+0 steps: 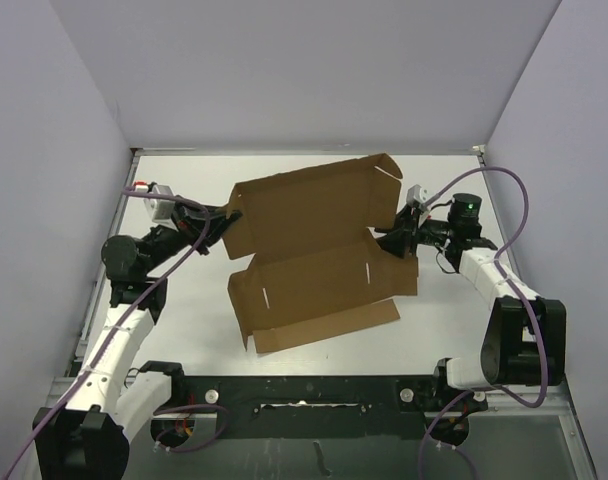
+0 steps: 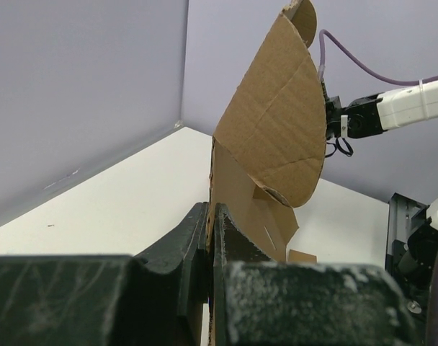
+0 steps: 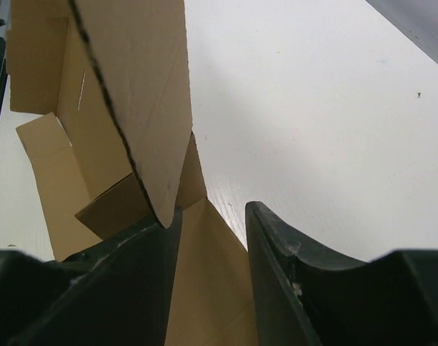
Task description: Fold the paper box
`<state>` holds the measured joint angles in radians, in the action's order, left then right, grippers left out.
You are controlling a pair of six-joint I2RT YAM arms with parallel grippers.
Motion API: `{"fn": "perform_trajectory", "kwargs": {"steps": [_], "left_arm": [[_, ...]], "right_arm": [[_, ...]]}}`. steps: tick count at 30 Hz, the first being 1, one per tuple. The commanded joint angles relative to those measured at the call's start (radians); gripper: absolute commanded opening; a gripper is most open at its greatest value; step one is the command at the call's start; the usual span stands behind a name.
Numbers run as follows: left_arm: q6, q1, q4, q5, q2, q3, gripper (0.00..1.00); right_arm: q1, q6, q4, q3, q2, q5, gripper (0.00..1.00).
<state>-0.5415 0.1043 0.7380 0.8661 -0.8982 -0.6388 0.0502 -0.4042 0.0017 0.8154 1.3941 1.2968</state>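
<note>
The paper box (image 1: 314, 255), brown corrugated cardboard, lies half opened at the table's middle. Its rear panel is tilted up and its front panel lies flat. My left gripper (image 1: 224, 218) is at the box's left edge. In the left wrist view it (image 2: 210, 225) is shut on the thin edge of an upright cardboard flap (image 2: 273, 122). My right gripper (image 1: 394, 240) is at the box's right end. In the right wrist view it (image 3: 212, 220) is open, with a flat flap (image 3: 204, 288) between the fingers and a raised panel's (image 3: 132, 86) corner touching the left finger (image 3: 143, 252).
The white table (image 1: 184, 310) is walled by grey panels on three sides. A black rail (image 1: 314, 390) with the arm bases runs along the near edge. Purple cables (image 1: 514, 200) loop over both arms. The right arm (image 2: 399, 108) shows behind the box in the left wrist view.
</note>
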Motion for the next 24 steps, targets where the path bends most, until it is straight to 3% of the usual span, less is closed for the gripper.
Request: {"fn": "perform_trajectory", "kwargs": {"steps": [1, 12, 18, 24], "left_arm": [[-0.033, 0.004, 0.115, 0.011, -0.028, -0.013, 0.0], [-0.154, 0.002, 0.308, 0.068, -0.162, -0.044, 0.0], [-0.221, 0.003, 0.398, 0.102, -0.218, -0.056, 0.0], [-0.25, 0.0, 0.422, 0.143, -0.251, -0.083, 0.0]], "right_arm": [[-0.013, 0.165, 0.243, -0.042, -0.058, 0.033, 0.45], [-0.013, 0.263, 0.412, -0.104, -0.057, 0.023, 0.62], [-0.013, 0.274, 0.454, -0.116, -0.031, 0.021, 0.61], [-0.019, 0.268, 0.483, -0.122, -0.019, 0.048, 0.49]]}}
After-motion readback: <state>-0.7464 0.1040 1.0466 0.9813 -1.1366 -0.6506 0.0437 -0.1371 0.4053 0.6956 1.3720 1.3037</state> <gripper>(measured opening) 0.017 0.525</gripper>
